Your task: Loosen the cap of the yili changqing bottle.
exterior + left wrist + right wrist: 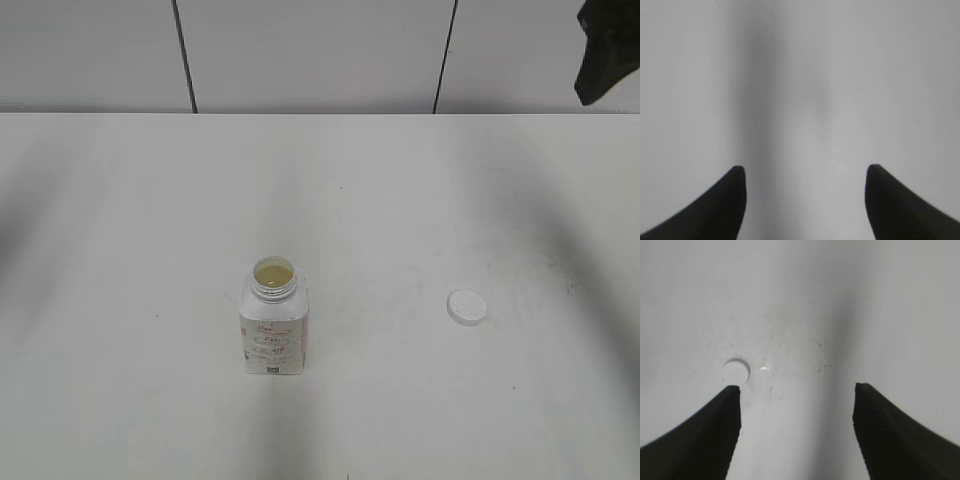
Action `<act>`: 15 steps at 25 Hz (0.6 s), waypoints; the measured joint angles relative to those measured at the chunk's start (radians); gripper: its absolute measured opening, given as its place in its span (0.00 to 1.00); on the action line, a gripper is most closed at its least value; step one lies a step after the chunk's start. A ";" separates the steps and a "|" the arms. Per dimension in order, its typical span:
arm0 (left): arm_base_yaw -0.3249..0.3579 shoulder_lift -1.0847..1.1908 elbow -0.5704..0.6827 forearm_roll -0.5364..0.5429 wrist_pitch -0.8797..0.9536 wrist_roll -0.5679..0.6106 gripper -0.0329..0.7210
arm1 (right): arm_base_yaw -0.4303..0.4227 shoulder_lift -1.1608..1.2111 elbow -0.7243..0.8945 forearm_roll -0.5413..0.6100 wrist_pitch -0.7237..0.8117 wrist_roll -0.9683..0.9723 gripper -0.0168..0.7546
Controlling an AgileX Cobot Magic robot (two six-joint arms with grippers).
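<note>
The yili changqing bottle stands upright near the middle of the white table, its neck open with pale yellow liquid showing. The white cap lies flat on the table to the bottle's right, apart from it; it also shows in the right wrist view, just beyond the left fingertip. My right gripper is open and empty, high above the table. My left gripper is open and empty over bare table; the bottle is out of its view.
The white table runs back to a pale panelled wall. A dark part of the right arm hangs at the top right corner of the exterior view.
</note>
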 joint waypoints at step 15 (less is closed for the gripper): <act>0.000 -0.404 0.431 -0.083 -0.150 0.001 0.65 | 0.000 -0.360 0.481 0.000 -0.128 0.004 0.74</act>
